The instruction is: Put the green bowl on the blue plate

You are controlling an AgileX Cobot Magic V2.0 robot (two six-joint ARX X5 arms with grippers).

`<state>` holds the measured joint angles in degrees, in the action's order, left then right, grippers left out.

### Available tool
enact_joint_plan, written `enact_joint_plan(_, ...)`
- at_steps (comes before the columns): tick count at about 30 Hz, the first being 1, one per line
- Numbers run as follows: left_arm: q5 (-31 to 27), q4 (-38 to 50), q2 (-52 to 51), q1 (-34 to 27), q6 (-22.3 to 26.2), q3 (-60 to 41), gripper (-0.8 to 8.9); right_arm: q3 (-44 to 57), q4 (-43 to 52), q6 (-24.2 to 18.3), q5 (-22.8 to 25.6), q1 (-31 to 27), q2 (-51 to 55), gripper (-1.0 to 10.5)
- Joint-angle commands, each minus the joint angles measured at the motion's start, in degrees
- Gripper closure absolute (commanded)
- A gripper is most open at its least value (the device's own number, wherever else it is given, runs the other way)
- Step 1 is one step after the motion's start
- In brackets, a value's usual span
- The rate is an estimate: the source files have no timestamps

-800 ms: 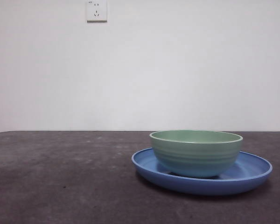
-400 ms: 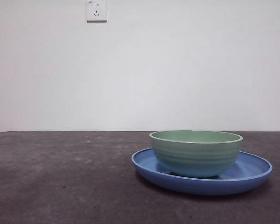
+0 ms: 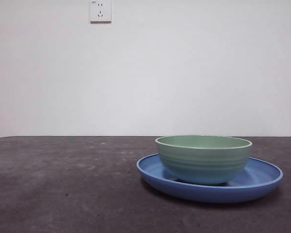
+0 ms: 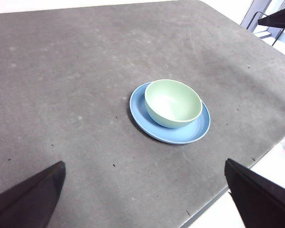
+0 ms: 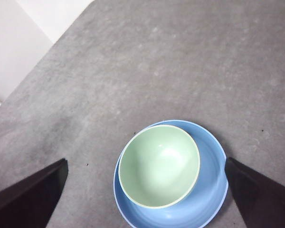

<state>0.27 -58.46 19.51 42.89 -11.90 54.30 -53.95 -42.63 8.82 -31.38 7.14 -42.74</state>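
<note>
The green bowl [image 3: 203, 159] stands upright inside the blue plate [image 3: 262, 180], right of centre on the dark table. From the left wrist the bowl [image 4: 173, 102] and plate [image 4: 142, 113] lie well away, and my left gripper [image 4: 147, 199] is open and holds nothing. High above the pair, my right gripper [image 5: 145, 194] is open too, looking down on the bowl [image 5: 159, 165] resting toward one side of the plate [image 5: 213, 166]. Neither gripper shows in the front view.
A white wall socket [image 3: 100, 10] sits high on the wall behind. The grey table [image 4: 61, 85] has an edge near the plate [image 4: 237, 183], with pale floor beyond. A black arm tip [image 4: 279, 20] shows at a corner of the left wrist view.
</note>
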Motion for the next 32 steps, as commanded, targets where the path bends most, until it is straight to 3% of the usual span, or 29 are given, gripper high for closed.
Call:
enact_joint_plan(1,-0.1,0.7,0.2,0.5,0.5,0.4,1.8,-1.1,0.3,0.4,-0.1,0.2,-0.3,3.5)
enact_joint_plan(6,-0.1,0.7,0.2,0.5,0.5,0.4,1.8,-1.1,-2.8,1.0,-0.1,0.2,-2.2,3.5)
enact_joint_plan(15,-0.1,0.9,0.2,0.5,0.5,0.4,1.8,-1.1,-7.4,-0.3,-1.1,0.1,-14.8,3.5)
enact_joint_plan(19,-0.1,0.9,0.2,0.5,0.5,0.4,1.8,-1.1,-5.3,-1.0,-1.6,-0.6,-21.8,3.5)
enact_joint_plan(25,-0.1,0.9,0.2,0.5,0.5,0.4,1.8,-1.1,0.4,-1.3,-1.6,-2.8,-30.2,4.6)
enact_joint_plan(32,-0.1,0.9,0.2,0.5,0.5,0.4,1.8,-1.1,3.5,-1.9,-1.7,-5.6,-38.9,4.7)
